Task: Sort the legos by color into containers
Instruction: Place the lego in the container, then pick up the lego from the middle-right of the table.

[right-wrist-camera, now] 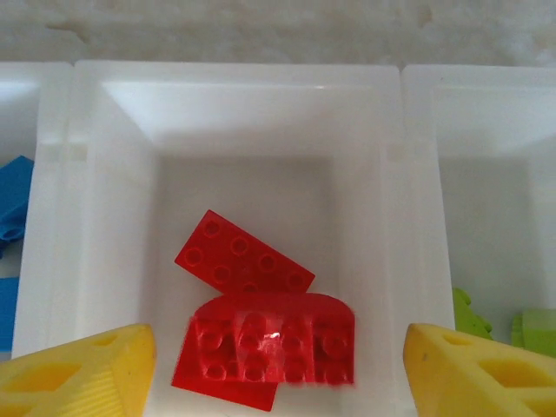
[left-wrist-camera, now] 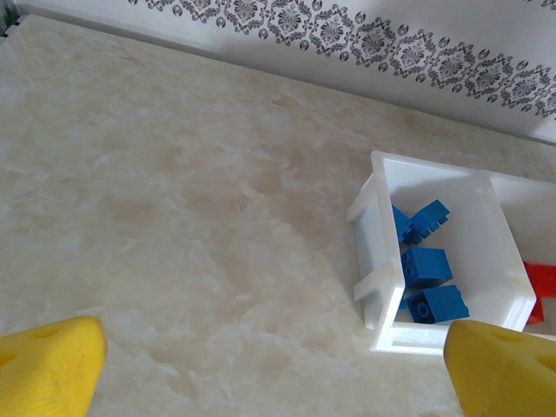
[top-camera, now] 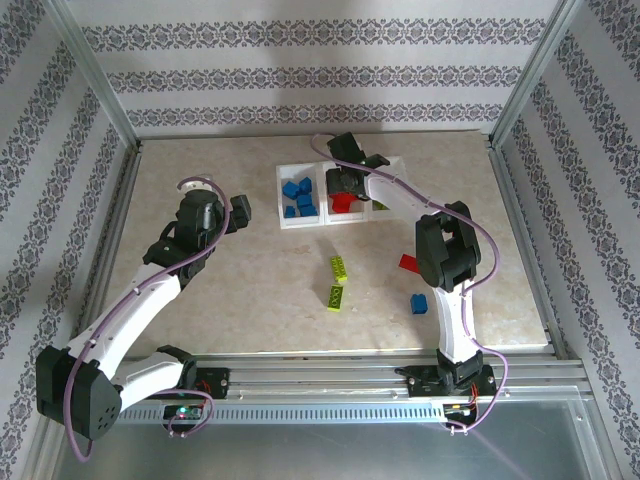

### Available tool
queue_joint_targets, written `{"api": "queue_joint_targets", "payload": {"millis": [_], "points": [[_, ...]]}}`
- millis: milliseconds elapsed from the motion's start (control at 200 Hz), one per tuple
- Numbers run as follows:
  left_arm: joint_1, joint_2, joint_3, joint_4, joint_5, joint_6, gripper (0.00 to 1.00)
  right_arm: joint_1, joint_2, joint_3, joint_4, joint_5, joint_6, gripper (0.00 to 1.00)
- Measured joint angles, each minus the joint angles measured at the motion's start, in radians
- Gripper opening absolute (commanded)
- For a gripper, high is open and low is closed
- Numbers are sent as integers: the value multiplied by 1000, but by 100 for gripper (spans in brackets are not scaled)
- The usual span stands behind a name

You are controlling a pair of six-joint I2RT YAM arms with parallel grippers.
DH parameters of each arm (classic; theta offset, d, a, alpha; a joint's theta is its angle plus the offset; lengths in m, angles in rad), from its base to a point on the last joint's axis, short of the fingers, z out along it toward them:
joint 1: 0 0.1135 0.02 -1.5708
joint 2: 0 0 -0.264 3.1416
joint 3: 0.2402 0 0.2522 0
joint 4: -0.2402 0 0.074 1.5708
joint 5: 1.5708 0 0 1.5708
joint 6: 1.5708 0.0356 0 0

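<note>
Now, the right gripper (right-wrist-camera: pixel 278 382) hangs over the middle compartment of the white tray (right-wrist-camera: pixel 234 74), its yellow fingertips (right-wrist-camera: pixel 78 373) spread wide at 7 and 5 o'clock of the wrist view and pinching nothing. Below it lie 3 red bricks (right-wrist-camera: pixel 243 261), one overlapping the other two, the nearest one blurred.

From above, the tray sits at 12 o'clock on the table (top-camera: pixel 260 300), with blue bricks (top-camera: pixel 297 198) in its 9 o'clock compartment and green pieces (top-camera: pixel 380 206) in the 3 o'clock one. The left gripper (top-camera: pixel 240 212) waits at 9 o'clock of the tray, apart from it, claw open and empty too.

4 strays are left out: 2 lime bricks (top-camera: pixel 341 267) near each other at 6 o'clock of the tray, then a loose red brick (top-camera: pixel 409 263) and a loose blue brick (top-camera: pixel 418 303) toward 5 o'clock, just beside the right arm.

Danger spots, as I judge them:
- **Tray:** it looks thin-walled, so a fingertip clipping the rim on the way out could drag all 3 compartments askew.
- **Loose red brick:** it lies so close to the right arm that a careless swing could knock it away.
- **Lime pair:** closing on one could nudge its neighbour and spoil the next grasp.
</note>
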Motion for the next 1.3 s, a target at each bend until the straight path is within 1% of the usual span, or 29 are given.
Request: {"api": "queue_joint_targets", "payload": {"millis": [385, 615, 805, 1064, 1204, 1304], "points": [[0, 0, 0, 0, 3, 0, 100, -4, -11, -5, -11, 13, -5, 78], [0, -1, 0, 0, 3, 0, 100, -4, -136, -97, -15, 15, 13, 79], [2, -1, 0, 0, 3, 0, 100, -4, -277, -235, -8, 29, 46, 80], [7, -1, 0, 2, 4, 0, 100, -26, -450, -496, 0, 35, 102, 84], [11, -1, 0, 7, 5, 0, 100, -80, -554, -656, 1, 14, 136, 87], [13, 0, 0, 7, 9, 0, 100, -152, -620, -764, 11, -33, 157, 89]]}}
